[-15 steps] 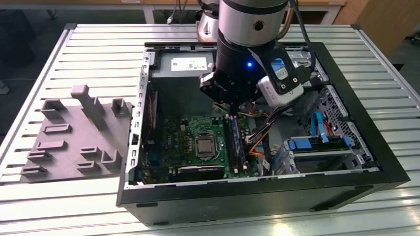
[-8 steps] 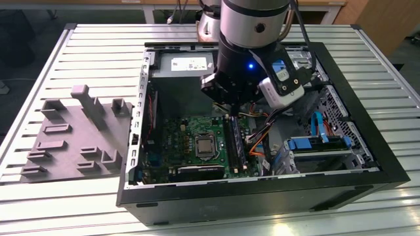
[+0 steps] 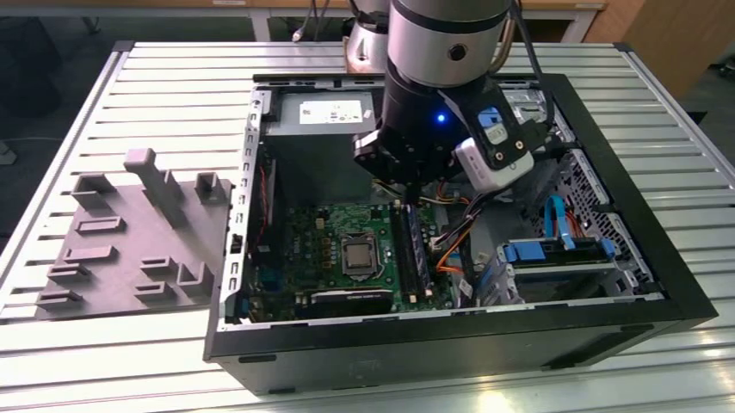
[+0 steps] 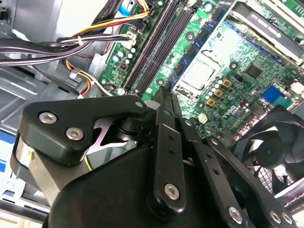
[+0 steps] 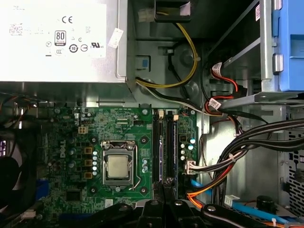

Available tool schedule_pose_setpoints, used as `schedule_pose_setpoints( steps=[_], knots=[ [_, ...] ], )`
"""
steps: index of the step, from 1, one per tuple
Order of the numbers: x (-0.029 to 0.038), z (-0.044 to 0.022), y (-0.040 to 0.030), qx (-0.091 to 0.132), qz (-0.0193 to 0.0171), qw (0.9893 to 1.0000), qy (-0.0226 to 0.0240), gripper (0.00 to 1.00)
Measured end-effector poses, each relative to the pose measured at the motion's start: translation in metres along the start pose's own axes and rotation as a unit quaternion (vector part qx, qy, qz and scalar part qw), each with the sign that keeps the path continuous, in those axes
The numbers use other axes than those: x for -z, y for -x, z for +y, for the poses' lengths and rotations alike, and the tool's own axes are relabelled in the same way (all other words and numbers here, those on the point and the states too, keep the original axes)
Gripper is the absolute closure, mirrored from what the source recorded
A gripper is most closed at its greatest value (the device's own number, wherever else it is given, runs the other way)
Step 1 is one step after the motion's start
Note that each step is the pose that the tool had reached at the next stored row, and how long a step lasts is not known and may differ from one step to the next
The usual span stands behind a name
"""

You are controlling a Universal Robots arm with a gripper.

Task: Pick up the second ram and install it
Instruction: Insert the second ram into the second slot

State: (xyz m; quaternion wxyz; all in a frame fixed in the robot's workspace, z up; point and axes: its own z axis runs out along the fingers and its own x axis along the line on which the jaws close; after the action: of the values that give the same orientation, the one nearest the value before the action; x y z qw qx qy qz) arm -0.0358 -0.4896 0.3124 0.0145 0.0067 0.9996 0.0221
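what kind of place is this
Probably a robotics lab or test bench for computer assembly: an open PC case sits on a slatted metal table, a robot arm hangs over its motherboard, and a grey fixture lies beside it.

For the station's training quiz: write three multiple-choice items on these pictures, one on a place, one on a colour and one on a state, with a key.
1. Where is the tool?
A. Over the grey tray beside the case.
B. Inside the case, at the memory slots of the motherboard.
C. Outside the case, over the bare table.

2. What colour is the motherboard?
A. Red.
B. Blue.
C. Green.

3. In what state is the processor?
A. Bare in its socket, with no cooler on it.
B. Covered by a fan cooler.
C. Lying loose on the table.

Key: B, since the first wrist view shows the tool right at the end of the slots. C, since the board is green in every view. A, since the processor's metal lid shows uncovered.
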Motion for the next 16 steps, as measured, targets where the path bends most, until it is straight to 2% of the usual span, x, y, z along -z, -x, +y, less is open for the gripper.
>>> schedule_pose_setpoints(
  steps=[16],
  knots=[
    [-0.0045, -0.0002, 0.0009, 0.000, 0.0000, 1.0000, 0.0006, 0.88]
  ],
)
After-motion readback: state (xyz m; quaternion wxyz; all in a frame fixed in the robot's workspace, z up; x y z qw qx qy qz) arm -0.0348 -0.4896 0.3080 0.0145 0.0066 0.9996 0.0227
